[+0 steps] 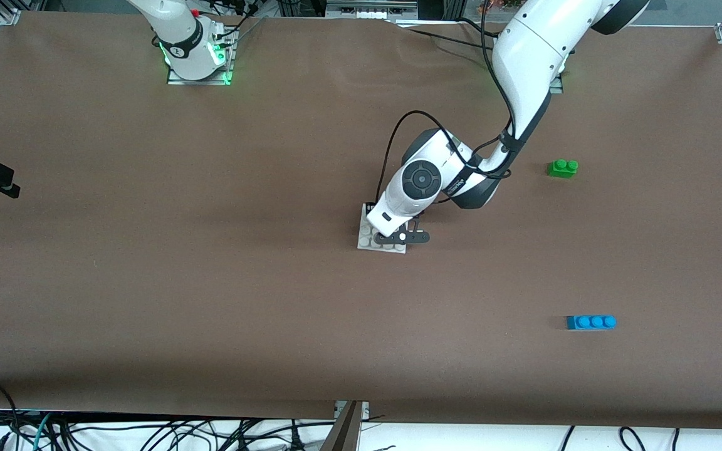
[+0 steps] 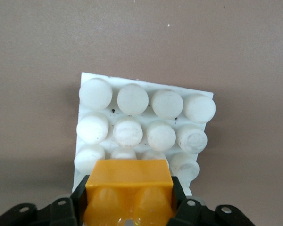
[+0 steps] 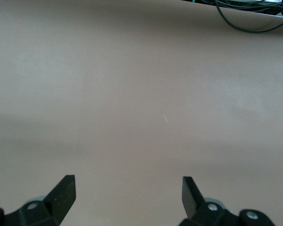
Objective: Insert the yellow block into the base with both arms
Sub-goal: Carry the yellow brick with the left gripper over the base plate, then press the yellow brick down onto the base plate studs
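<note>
The left gripper (image 2: 129, 207) pinches the yellow block (image 2: 129, 186) over the base (image 2: 146, 125), at its edge row of studs. The right gripper (image 3: 128, 193) waits with fingers spread, well apart from the base, over bare table (image 3: 141, 94).

Glossy plastic yellow block (image 2: 128, 188), matt scuffed white plastic base (image 2: 146, 117), matt brown table (image 1: 148, 282)

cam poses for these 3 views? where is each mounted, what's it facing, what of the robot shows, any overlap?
Front view: high across the table, facing both bases; shows the left arm with its left end effector over the base, plus a green brick and a blue brick.
Left wrist view: on the left wrist, looking down at the base; own fingers clamp the yellow block.
Right wrist view: on the waiting right arm, facing bare table; right end effector open.
Shared: the base, in the front and left wrist views.
</note>
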`<state>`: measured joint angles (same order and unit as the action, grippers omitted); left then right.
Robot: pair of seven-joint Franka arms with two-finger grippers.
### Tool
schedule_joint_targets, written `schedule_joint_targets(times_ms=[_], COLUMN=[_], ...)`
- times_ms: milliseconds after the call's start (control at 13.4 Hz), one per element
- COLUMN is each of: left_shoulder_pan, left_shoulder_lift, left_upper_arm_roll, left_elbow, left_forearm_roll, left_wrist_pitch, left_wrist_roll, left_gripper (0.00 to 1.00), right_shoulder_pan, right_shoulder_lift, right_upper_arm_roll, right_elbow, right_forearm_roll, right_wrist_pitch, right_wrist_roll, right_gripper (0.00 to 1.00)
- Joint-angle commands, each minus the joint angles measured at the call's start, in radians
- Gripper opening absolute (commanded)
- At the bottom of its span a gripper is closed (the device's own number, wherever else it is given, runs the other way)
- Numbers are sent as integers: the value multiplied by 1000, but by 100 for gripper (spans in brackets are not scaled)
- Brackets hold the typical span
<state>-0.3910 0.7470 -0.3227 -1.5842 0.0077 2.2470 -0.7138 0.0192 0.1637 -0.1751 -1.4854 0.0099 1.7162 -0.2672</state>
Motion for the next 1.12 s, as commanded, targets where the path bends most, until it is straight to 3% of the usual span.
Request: schedule_joint_targets(times_ms=[0,1044], left_shoulder_pan=[-26,-62], left_shoulder_lift=[20,60], left_upper_arm_roll=[14,40], left_elbow=[35,73], left_forearm_roll=[26,28], left_wrist_pitch=[-3,0], left_wrist_roll=[-27,-45], left_gripper=[0,0], right_shoulder_pan=[-8,-8], right_shoulder_lift=[3,2], right_upper_arm_roll=[3,3], right_elbow=[16,16], right_forearm_roll=[5,4], right_wrist_pitch=[-17,-29], right_wrist_roll=[-12,-4], right_gripper=[100,100])
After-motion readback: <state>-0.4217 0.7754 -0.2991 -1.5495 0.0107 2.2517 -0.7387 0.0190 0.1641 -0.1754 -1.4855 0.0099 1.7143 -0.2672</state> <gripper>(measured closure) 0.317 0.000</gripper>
